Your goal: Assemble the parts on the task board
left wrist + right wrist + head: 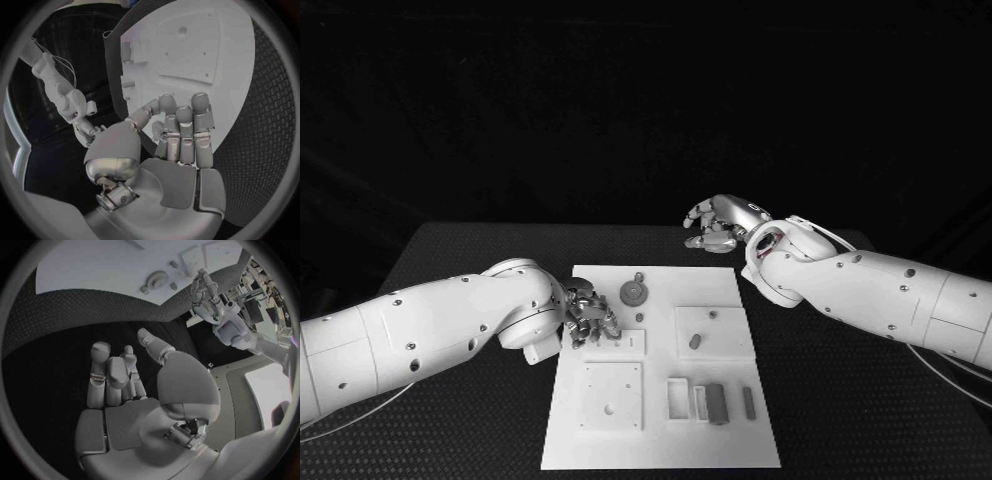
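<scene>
The white task board [733, 440] lies in the middle of the black table. On its far part sit a round grey gear-like part [635, 293] and a small part [639, 275]. A short grey part [695, 341] lies on a raised square plate [721, 335]. Two grey bars [717, 403] lie near the slots at the near right. My left hand [589, 316] hovers over the board's left edge, fingers close together and pointing down at the board [187, 55], thumb bent toward them; whether anything is pinched is hidden. My right hand [715, 224] hangs beyond the board's far edge, fingers loosely bent, holding nothing.
A square plate with a hole [610, 395] sits at the board's near left, and a smaller plate [629, 343] lies just beside my left hand. Black table [848, 400] surrounds the board on all sides. The right wrist view shows the gear [157, 279] from afar.
</scene>
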Action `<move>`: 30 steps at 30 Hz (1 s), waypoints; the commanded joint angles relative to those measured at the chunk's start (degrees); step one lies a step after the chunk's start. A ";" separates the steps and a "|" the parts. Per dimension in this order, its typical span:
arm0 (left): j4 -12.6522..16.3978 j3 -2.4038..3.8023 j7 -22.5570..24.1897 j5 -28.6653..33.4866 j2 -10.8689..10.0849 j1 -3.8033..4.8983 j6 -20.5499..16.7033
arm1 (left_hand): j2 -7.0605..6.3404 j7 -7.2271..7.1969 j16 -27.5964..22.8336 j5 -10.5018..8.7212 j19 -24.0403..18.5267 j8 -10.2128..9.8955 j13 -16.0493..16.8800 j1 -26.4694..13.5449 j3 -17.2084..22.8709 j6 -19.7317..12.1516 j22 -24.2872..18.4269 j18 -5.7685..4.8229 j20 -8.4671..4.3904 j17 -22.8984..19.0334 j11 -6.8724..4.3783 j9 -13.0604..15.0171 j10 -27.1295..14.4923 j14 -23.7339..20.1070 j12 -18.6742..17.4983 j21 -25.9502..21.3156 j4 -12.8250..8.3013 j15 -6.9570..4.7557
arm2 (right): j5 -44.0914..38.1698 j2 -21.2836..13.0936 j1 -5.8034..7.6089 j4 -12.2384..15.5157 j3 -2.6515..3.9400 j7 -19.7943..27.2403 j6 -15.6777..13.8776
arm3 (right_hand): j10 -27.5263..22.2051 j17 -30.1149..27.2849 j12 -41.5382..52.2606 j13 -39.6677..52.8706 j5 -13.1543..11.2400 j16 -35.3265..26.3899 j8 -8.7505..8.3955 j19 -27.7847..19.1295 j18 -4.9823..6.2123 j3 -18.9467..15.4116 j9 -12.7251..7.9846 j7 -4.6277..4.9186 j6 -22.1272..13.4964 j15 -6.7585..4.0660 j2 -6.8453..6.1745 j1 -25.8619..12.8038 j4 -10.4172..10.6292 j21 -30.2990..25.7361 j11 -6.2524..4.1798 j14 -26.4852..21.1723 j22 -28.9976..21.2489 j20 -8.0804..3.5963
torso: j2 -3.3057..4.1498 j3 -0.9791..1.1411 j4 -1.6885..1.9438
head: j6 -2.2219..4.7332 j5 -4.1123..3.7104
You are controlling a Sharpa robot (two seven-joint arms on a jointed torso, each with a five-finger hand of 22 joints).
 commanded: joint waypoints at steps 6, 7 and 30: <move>0.17 0.04 -1.31 -5.55 1.15 0.14 0.10 | -0.34 -4.08 1.95 1.50 1.38 -0.51 -0.31 -0.95 1.05 5.99 1.34 1.68 -1.24 -1.28 -1.23 22.89 0.17 0.24 1.82 1.40 0.85 -1.76 | 0.59 0.24 0.05 0.36 0.13 -0.29 0.25 | -0.19 -0.08 0.33 -0.09 0.21 -0.24 0.16 0.00 1.78 0.02 -0.09 1.88 -1.25 0.15 0.26 0.84 -0.67 -0.27 0.27 -0.32 1.08 0.07 | 0.05 -0.09 -0.01 | -0.31 0.12; 0.18 0.04 -1.35 -5.71 1.30 0.15 -0.08 | -0.41 -4.24 2.42 1.79 1.63 -0.49 -0.34 -1.09 1.03 6.32 1.35 1.70 -1.38 -1.51 -1.38 23.26 0.36 0.42 2.25 1.76 0.88 -1.93 | 0.59 0.29 0.05 0.39 0.13 -0.32 0.28 | -0.19 -0.08 0.34 -0.10 0.21 -0.24 0.17 -0.01 1.78 0.01 -0.09 1.88 -1.23 0.15 0.29 0.87 -0.73 -0.27 0.26 -0.32 1.08 0.08 | 0.06 -0.09 -0.04 | -0.34 0.14; -1.28 -0.42 -1.34 -7.75 3.23 0.06 0.78 | -1.85 -6.61 8.97 9.17 4.70 0.04 -1.04 -3.12 0.78 11.35 1.32 1.99 -3.27 -4.81 -3.73 27.97 3.20 2.84 8.26 7.08 1.26 -4.54 | 0.59 0.84 0.05 0.73 0.13 -0.70 1.01 | -0.25 -0.09 0.36 -0.18 0.21 -0.31 0.16 -0.07 1.78 -0.10 -0.14 1.85 -1.11 0.12 0.65 1.18 -1.53 -0.32 0.23 -0.35 1.08 0.15 | 0.07 -0.12 -0.06 | -0.93 -0.27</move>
